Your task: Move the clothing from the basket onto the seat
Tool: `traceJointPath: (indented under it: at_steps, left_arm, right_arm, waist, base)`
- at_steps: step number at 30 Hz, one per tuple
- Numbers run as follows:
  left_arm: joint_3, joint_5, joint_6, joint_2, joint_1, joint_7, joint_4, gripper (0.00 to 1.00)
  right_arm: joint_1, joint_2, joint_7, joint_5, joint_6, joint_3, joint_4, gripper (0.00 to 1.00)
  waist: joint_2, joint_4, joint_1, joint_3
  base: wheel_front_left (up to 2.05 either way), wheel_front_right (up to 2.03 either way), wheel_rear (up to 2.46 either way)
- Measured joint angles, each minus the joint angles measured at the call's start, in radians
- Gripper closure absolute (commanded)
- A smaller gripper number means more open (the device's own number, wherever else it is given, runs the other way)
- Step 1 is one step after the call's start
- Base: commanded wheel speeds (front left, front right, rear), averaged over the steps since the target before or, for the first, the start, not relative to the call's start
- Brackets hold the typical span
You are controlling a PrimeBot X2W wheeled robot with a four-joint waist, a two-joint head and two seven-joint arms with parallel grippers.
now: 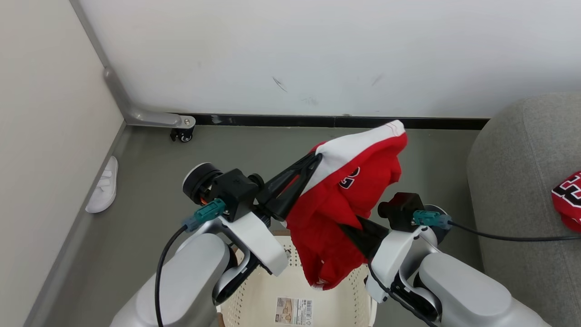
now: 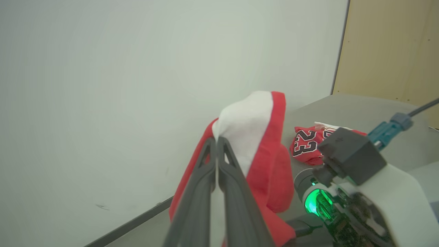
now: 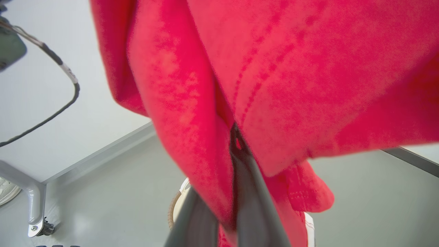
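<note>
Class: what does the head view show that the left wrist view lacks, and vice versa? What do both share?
Head view adds the cream-white perforated plastic basket and a white slipper. Left wrist view adds a tan panel. Both show the left gripper shut on red white-striped shorts, and the red number-23 jersey on the grey fabric seat.

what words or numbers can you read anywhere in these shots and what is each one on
"23": black-and-white number on the red jersey, seen in the left wrist view.
Red shorts: a dark-and-white mark, partly folded under, cannot be read.
Sticker with a barcode, inside the basket: print too small to read.
</note>
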Motion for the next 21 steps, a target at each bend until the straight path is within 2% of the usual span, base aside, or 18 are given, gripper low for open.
traceJointPath:
  at_steps: [18,19,21]
  left_arm:
    - [0.006,-0.005,0.001,0.049,0.07,-0.01,0.018,1.0]
    - [0.006,-0.005,0.001,0.052,0.075,-0.01,0.016,0.97]
    - [0.006,-0.004,0.001,0.057,0.088,-0.016,0.012,0.6]
  right_arm:
    - [0.018,-0.04,0.0,-0.03,0.0,-0.223,-0.094,1.0]
    - [0.026,-0.042,0.0,-0.036,0.0,-0.236,-0.098,1.0]
    - [0.041,-0.049,0.0,-0.046,0.0,-0.257,-0.106,1.0]
  waist:
    - [0.0,-0.047,0.0,-0.005]
    - [-0.0001,-0.05,0.0,-0.007]
    - [0.0,-0.055,0.0,-0.009]
  base:
    - [0.0,0.0,0.0]
    - [0.0,0.0,0.0]
    - [0.0,0.0,0.0]
